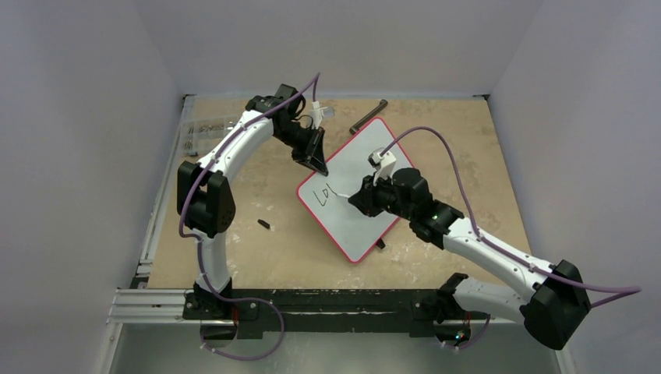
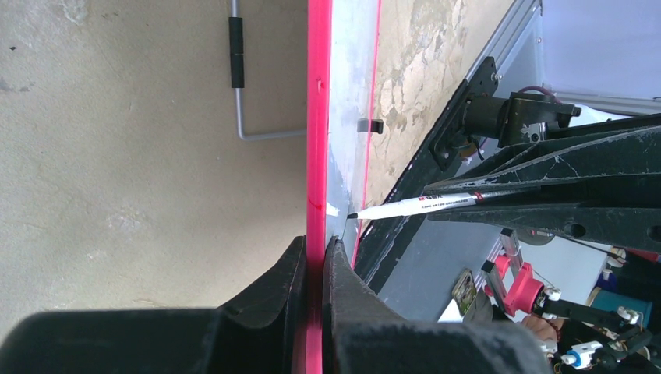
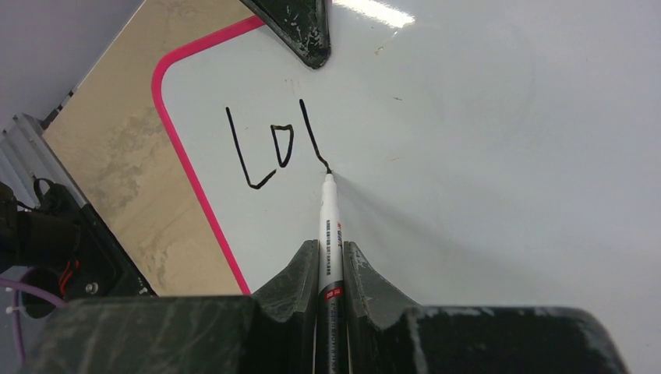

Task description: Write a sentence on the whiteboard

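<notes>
The whiteboard (image 1: 360, 167) lies tilted on the table, white with a red-pink rim (image 2: 317, 117). My left gripper (image 2: 316, 248) is shut on its rim at the far left edge (image 1: 316, 161). My right gripper (image 3: 330, 248) is shut on a white marker (image 3: 329, 226), whose black tip touches the board. The sentence (image 3: 274, 148) stands as black strokes "Lo" plus one slanted stroke ending at the tip. In the top view the writing (image 1: 323, 194) sits near the board's left corner, with my right gripper (image 1: 355, 199) just right of it.
A dark rod (image 1: 368, 116) lies beyond the board's far edge. A small black piece (image 1: 264, 224) lies on the wooden table left of the board. A clear box of small parts (image 1: 204, 131) sits at the far left. A black clip (image 2: 372, 125) shows under the board.
</notes>
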